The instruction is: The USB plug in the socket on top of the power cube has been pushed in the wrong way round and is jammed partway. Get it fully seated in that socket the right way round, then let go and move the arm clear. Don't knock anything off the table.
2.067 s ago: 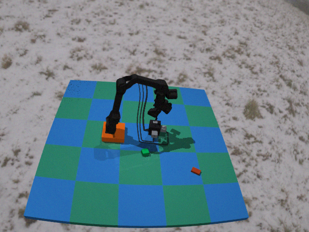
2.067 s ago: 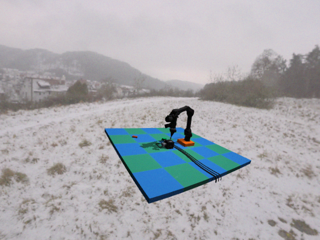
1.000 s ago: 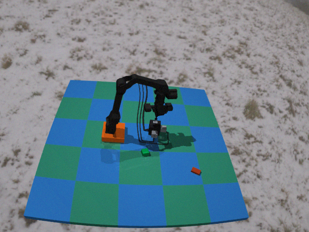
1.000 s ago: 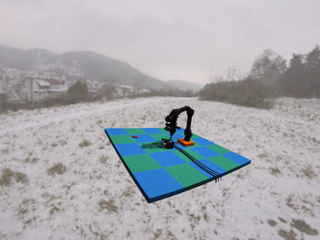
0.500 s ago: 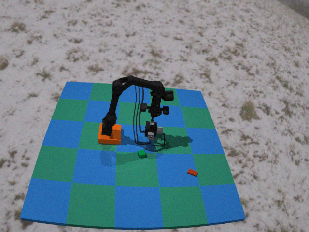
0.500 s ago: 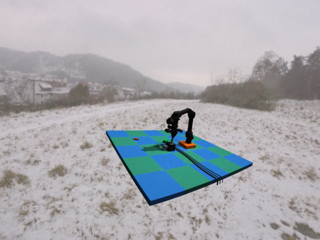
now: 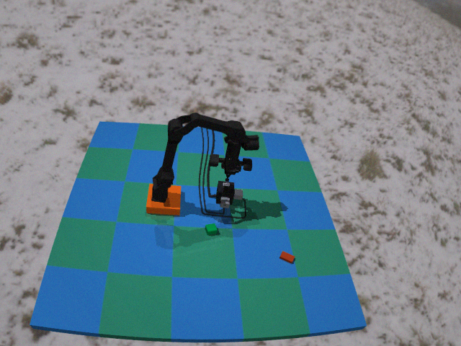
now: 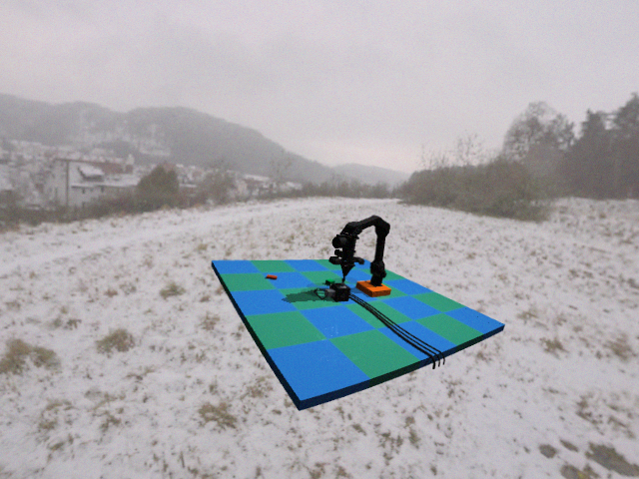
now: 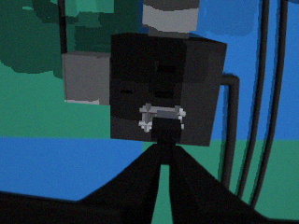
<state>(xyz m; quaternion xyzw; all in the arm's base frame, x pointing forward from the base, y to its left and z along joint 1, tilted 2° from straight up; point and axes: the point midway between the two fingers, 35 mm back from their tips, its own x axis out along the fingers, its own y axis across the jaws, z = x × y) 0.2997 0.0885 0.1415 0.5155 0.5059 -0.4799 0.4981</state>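
- We see the tool (image 9: 164,148) pointing straight down over the power cube (image 9: 196,89), its two dark fingers converging to a narrow tip.
- The tool is clenched on the USB plug (image 9: 163,128); the plug's dark body sits right at the fingertips.
- The plug's silver metal shell (image 9: 161,114) is visible at the socket on the cube's top face, near the edge closest to the wrist camera. How deep it sits we cannot tell from this angle.
- Three more dark slots show on the cube's top face, further from the tool.
- A grey block (image 9: 86,77) is attached to the cube's left side in the wrist view, another grey piece (image 9: 170,16) at its far side.
- In the top view the cube (image 7: 224,193) stands near the middle of the checkered blue-green worktop (image 7: 134,305), just right of the arm's orange base (image 7: 174,202).
- Black cables (image 7: 202,179) run past the cube; in the exterior view they trail to the worktop edge (image 8: 407,337).
- A small green block (image 7: 212,229) lies near the cube on the camera side; a small red block (image 7: 287,256) lies well apart, further right.
- The arm (image 8: 360,241) arches up from the base and drops vertically onto the cube.
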